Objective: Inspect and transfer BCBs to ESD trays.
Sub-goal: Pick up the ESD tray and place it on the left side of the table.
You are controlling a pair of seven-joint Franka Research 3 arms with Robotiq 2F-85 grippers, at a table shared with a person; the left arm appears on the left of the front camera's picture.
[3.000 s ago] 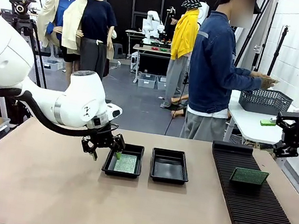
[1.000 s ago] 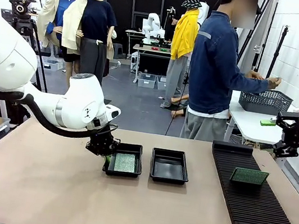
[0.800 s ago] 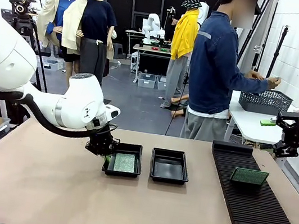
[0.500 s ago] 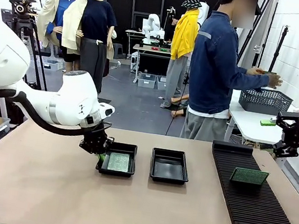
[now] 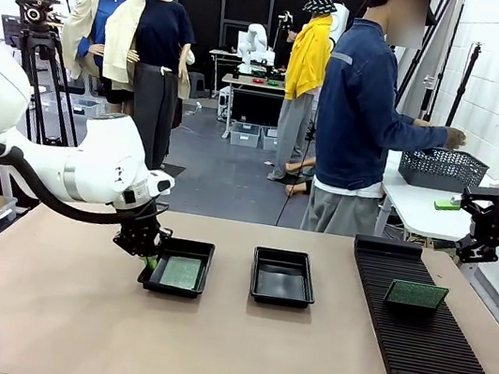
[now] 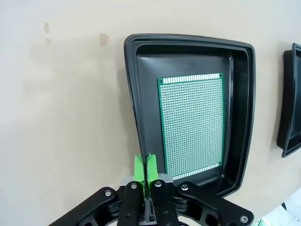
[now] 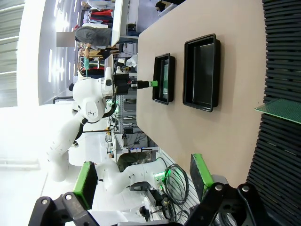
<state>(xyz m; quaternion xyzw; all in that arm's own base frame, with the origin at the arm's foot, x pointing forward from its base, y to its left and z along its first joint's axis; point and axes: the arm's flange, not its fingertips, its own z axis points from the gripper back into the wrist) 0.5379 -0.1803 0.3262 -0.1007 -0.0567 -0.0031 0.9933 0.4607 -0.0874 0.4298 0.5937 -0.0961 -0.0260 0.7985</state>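
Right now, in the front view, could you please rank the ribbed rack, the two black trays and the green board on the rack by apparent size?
1. Ribbed rack.
2. Empty tray and loaded tray: they look alike, so tied.
3. Green board on the rack.

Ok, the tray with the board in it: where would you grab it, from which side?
Likely the raised rim of a long wall, from above, one finger each side. The tray sits flat and shallow, so only the rim stands to pinch, and the board lies flat with a gap along that wall. The left gripper is shut on that rim near a corner.
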